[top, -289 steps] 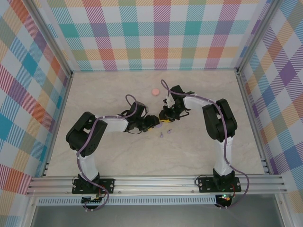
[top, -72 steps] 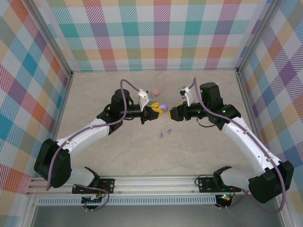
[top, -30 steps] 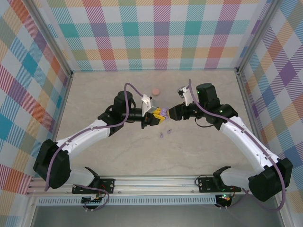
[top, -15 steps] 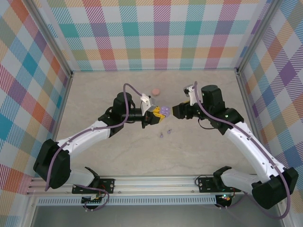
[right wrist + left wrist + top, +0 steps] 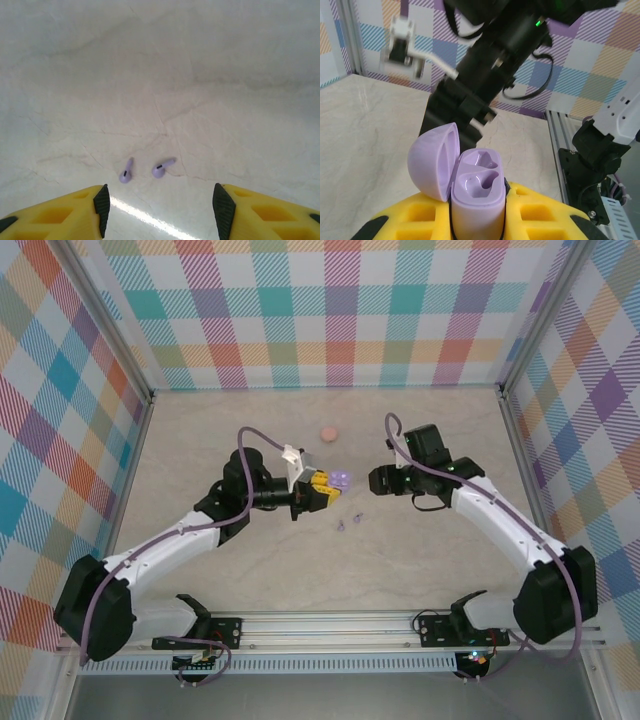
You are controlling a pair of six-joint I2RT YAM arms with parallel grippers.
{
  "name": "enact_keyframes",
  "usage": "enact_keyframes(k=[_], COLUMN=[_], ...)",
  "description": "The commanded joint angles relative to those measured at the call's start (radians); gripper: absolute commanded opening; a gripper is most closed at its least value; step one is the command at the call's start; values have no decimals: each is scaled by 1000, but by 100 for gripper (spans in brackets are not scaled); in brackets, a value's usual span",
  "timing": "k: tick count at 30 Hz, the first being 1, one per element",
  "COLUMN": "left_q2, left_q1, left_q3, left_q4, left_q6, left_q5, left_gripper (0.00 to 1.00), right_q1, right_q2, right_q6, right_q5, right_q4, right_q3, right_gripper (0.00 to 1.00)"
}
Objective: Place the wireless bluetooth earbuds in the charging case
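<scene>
Lilac open charging case [image 5: 472,192] clamped by left gripper [image 5: 322,485]; right gripper [image 5: 159,205] wide above two lilac earbuds [image 5: 162,168], bare marble [image 5: 225,90] around.

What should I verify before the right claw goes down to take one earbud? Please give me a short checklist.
1. Charging case gripped: ok. The left claw is shut on its body and holds it upright.
2. Lid open: ok. It is swung back to one side.
3. Sockets free: ok. Both are empty.
4. Right claw ready: ok. Its jaws stand apart and hold nothing.
5. Earbuds reachable: ok. Two lilac ones lie on the table, close together but not touching, below the right claw.
6. Which earbud fits which socket: cannot tell.
</scene>
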Motion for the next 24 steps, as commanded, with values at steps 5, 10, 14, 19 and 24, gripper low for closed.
enact_keyframes(k=[5,10,14,19,24], left_q2=[-116,-145,-160,-153,-153], left_q1=[-21,-32,-34,-34,-34], left_q3=[-74,-88,-96,-87,-90], left_q4=[6,-24,-13,-35,-32], left_q6=[-50,-55,-65,-64,-58], left_q5=[-27,-45,-57,-58,-60], left_gripper=[21,21,21,21,21], right_q1=[1,6,21,39,52], right_q2=[154,239,297,343,382], right_q6=[2,25,52,80,108], right_q5=[-88,-163,-160,-160,-161], right_q4=[-53,-9,19,50,91], right_q3=[-3,-40,-59,-73,-82], right_gripper=[46,36,29,22,19])
